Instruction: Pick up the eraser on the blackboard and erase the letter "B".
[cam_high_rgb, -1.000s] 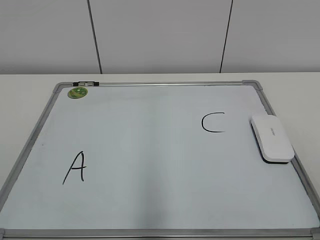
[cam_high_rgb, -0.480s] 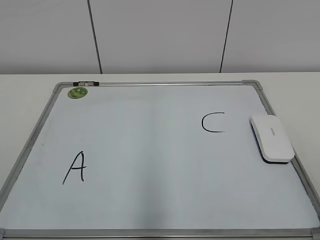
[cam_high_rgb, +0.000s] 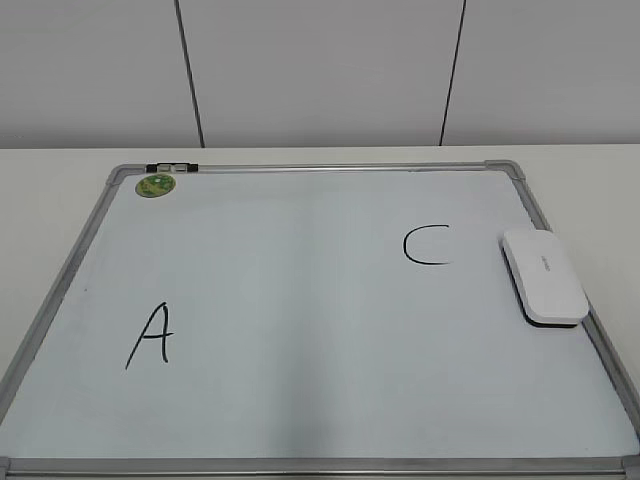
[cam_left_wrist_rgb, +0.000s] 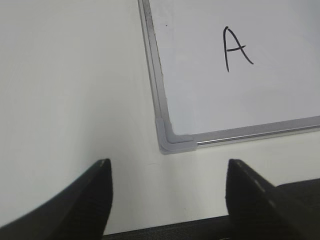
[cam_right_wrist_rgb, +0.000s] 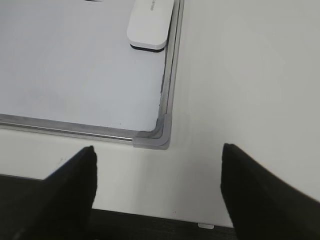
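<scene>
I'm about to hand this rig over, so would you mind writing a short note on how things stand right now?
Left gripper: open, empty, over the table off the board's near left corner.
Right gripper: open, empty, off the near right corner.
The eraser lies on the blackboard along its right frame, just right of the "C". The "A" is at the near left.
Done, as far as the views show: no "B" anywhere on the board, eraser set down.
Left: nothing obvious; just confirm the middle of the board is clean.

Black "A" (cam_high_rgb: 150, 336), "C" (cam_high_rgb: 427, 246), white table (cam_high_rgb: 50, 185)
</scene>
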